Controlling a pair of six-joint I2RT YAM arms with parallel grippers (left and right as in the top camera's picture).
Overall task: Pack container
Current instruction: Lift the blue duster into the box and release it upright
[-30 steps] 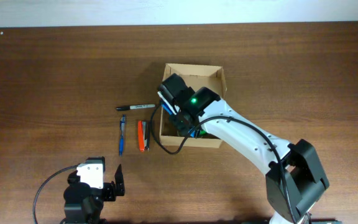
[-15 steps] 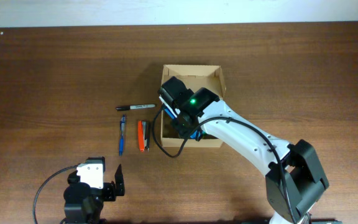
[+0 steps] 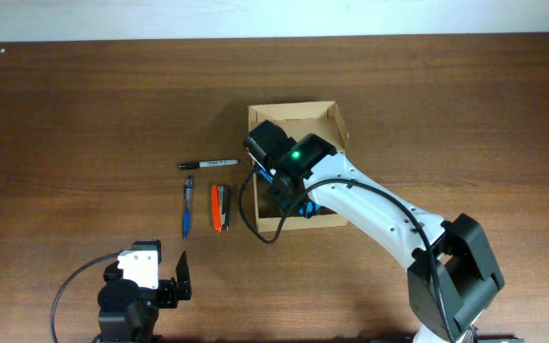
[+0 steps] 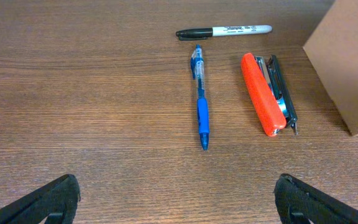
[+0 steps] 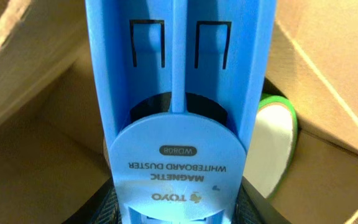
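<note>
The container, a tan cardboard box (image 3: 328,116), stands open at the table's middle; its side shows in the left wrist view (image 4: 347,62). My right gripper (image 3: 279,176) reaches down into it and is shut on a blue magnetic whiteboard duster (image 5: 179,93). The duster fills the right wrist view between my dark fingers (image 5: 101,208), with cardboard walls (image 5: 30,155) around it. A white round thing with a green rim (image 5: 275,143) lies in the box beside the duster. My left gripper (image 4: 176,199) is open and empty near the front edge.
Left of the box lie a black marker (image 4: 224,30), a blue pen (image 4: 200,99) and an orange stapler (image 4: 263,93), also seen from overhead as the marker (image 3: 208,164), pen (image 3: 187,205) and stapler (image 3: 217,207).
My right gripper has shifted a little sideways in the box with the duster, and the box has turned slightly. The left arm has not moved.
</note>
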